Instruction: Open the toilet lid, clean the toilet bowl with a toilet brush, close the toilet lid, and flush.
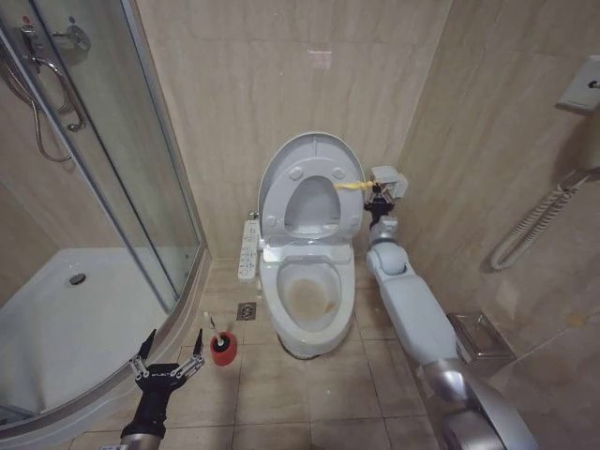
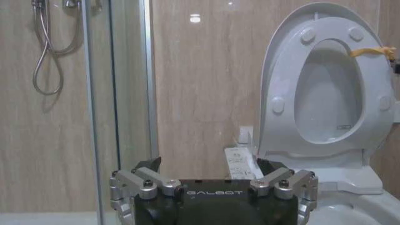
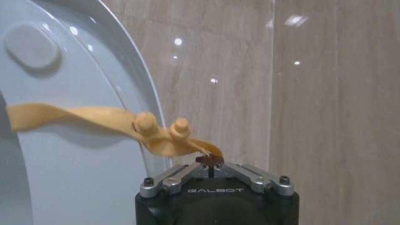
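The toilet bowl (image 1: 307, 298) sits between the curved shower tray (image 1: 56, 328) and the side wall, with bare tiled floor (image 1: 309, 403) in front of it. Its toilet lid (image 1: 309, 183) stands upright against the back wall, seat (image 2: 325, 93) raised with it. The right claw (image 1: 377, 195), fingers closed, pinches the end of a yellow strap (image 3: 93, 123) tied at the lid's edge. The left claw (image 1: 169, 361) hangs spread wide and empty, low beside the tray. The red holder cup (image 1: 223, 349) stands on the floor just beside the bowl; the bowl's inside is brown-stained.
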Controlling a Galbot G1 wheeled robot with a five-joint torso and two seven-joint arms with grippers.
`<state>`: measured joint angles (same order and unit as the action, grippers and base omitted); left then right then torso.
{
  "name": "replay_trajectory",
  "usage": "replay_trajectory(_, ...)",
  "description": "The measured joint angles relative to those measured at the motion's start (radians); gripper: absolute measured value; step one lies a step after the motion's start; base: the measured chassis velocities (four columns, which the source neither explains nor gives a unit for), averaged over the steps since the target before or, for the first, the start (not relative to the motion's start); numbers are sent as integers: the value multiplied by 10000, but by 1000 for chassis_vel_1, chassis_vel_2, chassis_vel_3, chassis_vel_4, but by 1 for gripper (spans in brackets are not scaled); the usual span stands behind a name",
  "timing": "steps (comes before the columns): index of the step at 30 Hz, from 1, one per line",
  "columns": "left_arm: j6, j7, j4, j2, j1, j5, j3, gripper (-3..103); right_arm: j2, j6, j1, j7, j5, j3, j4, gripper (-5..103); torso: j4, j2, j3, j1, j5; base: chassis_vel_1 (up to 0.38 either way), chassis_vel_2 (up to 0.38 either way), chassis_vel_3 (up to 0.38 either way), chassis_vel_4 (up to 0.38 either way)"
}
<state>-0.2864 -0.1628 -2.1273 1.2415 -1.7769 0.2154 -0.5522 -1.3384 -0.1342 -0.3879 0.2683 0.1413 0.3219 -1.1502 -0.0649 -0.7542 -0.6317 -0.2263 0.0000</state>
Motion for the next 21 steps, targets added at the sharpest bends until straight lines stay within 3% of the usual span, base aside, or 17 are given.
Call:
replay_trajectory(13,0,0,0,0,0,0,0,100,-368,-210,1798,-48,-374,-482,1929,0,11,0,2,2,-1,0,0,0,0)
replay_trajectory(21,0,0,0,0,0,0,0,100,-172,-257,2103,-69,-397,-668,2295,0,11,-2,2,3,-1,0,0,0,0)
